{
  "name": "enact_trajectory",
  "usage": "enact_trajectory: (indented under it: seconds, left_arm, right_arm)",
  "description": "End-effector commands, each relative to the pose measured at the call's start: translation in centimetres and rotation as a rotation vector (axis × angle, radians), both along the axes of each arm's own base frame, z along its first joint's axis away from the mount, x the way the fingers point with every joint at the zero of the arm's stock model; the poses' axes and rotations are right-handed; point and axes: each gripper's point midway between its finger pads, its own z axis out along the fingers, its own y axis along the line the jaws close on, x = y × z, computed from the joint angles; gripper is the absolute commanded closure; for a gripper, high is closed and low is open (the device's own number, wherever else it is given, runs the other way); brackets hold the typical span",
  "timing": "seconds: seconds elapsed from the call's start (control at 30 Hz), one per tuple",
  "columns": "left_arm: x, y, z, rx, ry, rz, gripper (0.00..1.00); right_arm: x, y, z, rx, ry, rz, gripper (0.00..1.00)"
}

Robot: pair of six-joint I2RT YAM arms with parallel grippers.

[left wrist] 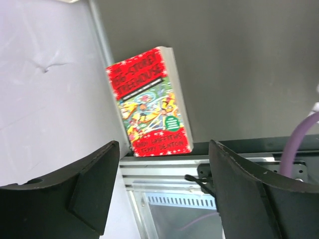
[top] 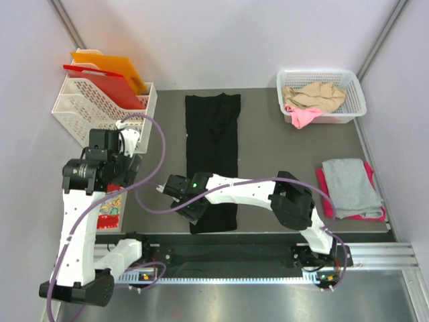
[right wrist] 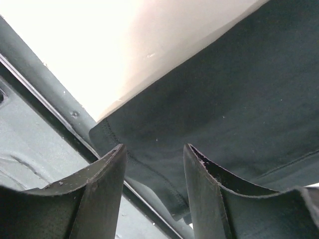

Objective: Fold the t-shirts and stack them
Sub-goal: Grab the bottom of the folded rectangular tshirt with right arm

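The black t-shirt lies as a long narrow strip down the middle of the table. My right gripper is half open, low over its near left corner. In the right wrist view the gripper has its jaws on either side of the stitched hem of the black t-shirt, not closed on it. A folded grey t-shirt lies on a magenta-pink one at the right. Beige and pink shirts sit in the white basket. My left gripper is open and empty, raised at the left.
A white file rack with a red folder and an orange folder stands at the back left. A red patterned book lies by the left wall, under the left arm. The metal rail runs along the near edge.
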Motion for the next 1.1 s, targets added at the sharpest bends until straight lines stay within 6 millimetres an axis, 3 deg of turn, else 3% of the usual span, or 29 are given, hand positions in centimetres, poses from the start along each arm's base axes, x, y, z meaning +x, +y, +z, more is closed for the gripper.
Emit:
enact_trajectory:
  seconds: [0.0,0.13,0.3,0.8,0.93,1.07]
  left_arm:
    - [0.9,1.5,2.9,0.051,-0.123,0.083,0.22]
    - [1.7,1.6,3.5,0.036,-0.159,0.126,0.21]
    - [2.7,1.4,3.2,0.020,-0.153,0.146,0.21]
    - [3.7,1.6,2.4,0.036,-0.140,0.122,0.20]
    - [4.0,1.7,2.0,0.046,-0.131,0.112,0.20]
    - [4.4,1.9,1.7,0.048,-0.129,0.108,0.19]
  right_arm:
    - [-0.4,0.1,0.4,0.021,0.008,-0.005,0.50]
    - [-0.8,-0.7,-0.5,-0.004,0.021,0.018,0.50]
    - [-1.4,-0.3,-1.5,-0.013,0.060,0.035,0.50]
    - [-3.1,3.3,-2.2,0.023,0.148,0.116,0.51]
    - [-3.3,4.0,-2.0,0.020,0.146,0.136,0.50]
    - [-2.5,3.7,0.1,0.035,0.091,0.146,0.49]
